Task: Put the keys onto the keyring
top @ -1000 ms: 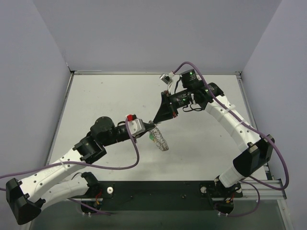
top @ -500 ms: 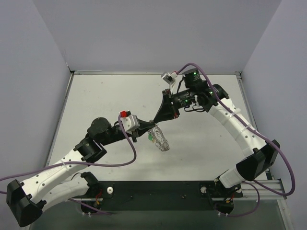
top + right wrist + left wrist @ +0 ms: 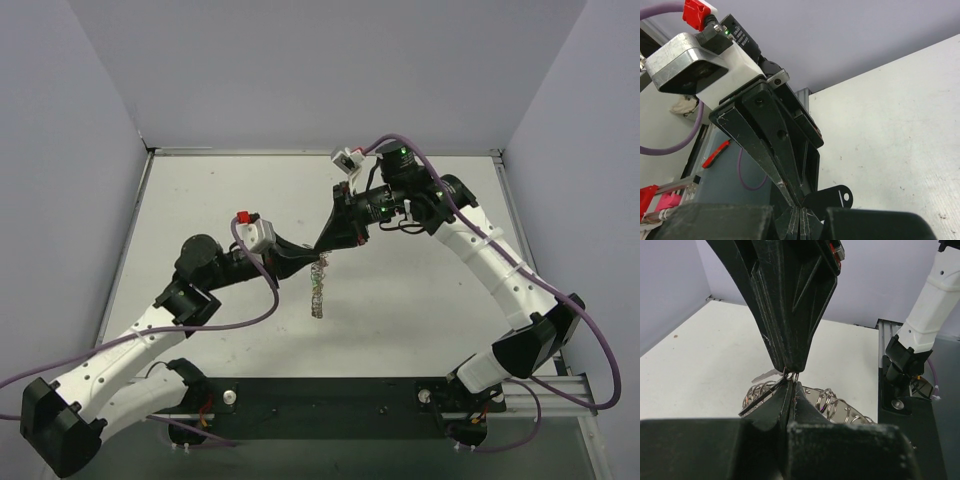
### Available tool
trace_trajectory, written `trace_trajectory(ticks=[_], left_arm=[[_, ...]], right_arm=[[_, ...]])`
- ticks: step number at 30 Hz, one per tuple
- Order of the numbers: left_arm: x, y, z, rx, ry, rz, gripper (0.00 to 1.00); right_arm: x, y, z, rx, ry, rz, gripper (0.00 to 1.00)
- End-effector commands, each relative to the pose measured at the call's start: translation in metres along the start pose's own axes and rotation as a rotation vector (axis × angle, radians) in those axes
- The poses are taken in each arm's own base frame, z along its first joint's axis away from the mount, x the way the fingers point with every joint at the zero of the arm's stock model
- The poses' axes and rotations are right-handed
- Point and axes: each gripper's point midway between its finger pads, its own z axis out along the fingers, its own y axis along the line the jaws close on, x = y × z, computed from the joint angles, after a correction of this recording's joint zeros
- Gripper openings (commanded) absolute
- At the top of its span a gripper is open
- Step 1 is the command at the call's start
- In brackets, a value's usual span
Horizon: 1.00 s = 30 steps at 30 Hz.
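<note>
The keyring [image 3: 318, 287] hangs edge-on above the table's middle, a silvery ring strung with several small wire loops. It also shows in the left wrist view [image 3: 832, 402]. My left gripper [image 3: 312, 260] is shut on its top from the left, and its tips [image 3: 790, 385] are pressed together. My right gripper [image 3: 323, 250] comes from the upper right and meets it tip to tip [image 3: 789, 371]. It is shut [image 3: 801, 216], and a dark flat key head [image 3: 834, 196] with a hole sticks out beside its tips. A pale key blade [image 3: 765, 375] shows behind. The pinch point is hidden.
The white table [image 3: 220, 200] has a raised rim on its left, far and right sides. A black base plate [image 3: 330, 400] runs along the near edge. Purple cables loop from both wrists.
My left wrist has drawn back to the left and rolled. The keyring has turned from tilted and face-on to hanging straight down, edge-on. My right gripper has shifted only slightly.
</note>
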Motion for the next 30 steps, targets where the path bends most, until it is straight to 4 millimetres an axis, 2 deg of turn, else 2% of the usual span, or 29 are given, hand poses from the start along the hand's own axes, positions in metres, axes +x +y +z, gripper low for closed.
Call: trace_trajectory(ticks=[1,9,13,18,22,24,28,30], left_arm=[[-0.028,-0.007,0.005,0.081,-0.051,-0.012,0.0],[-0.034,-0.023,-0.002,0.218,-0.056,-0.027,0.0],[-0.036,-0.025,-0.004,0.243,-0.07,-0.04,0.0],[-0.04,-0.02,-0.002,0.218,-0.112,-0.043,0.0],[-0.04,-0.016,0.0,0.207,-0.117,-0.057,0.0],[-0.04,-0.012,0.001,0.177,-0.122,-0.058,0.0],[-0.044,0.005,0.0,0.064,-0.157,-0.042,0.0],[-0.045,0.011,-0.001,0.026,-0.16,-0.036,0.0]], right_arm=[[-0.019,0.033,-0.004,-0.082,-0.035,-0.12,0.0],[-0.022,0.039,-0.006,-0.111,-0.04,-0.183,0.0],[-0.026,0.04,-0.005,-0.12,-0.043,-0.197,0.0],[-0.031,0.042,0.002,-0.107,-0.035,-0.197,0.0],[-0.032,0.034,0.008,-0.091,-0.027,-0.169,0.0],[-0.033,0.034,0.01,-0.094,-0.024,-0.156,0.06],[-0.036,0.033,0.013,-0.054,-0.023,-0.136,0.1],[-0.036,0.029,0.016,-0.022,-0.017,-0.126,0.15]])
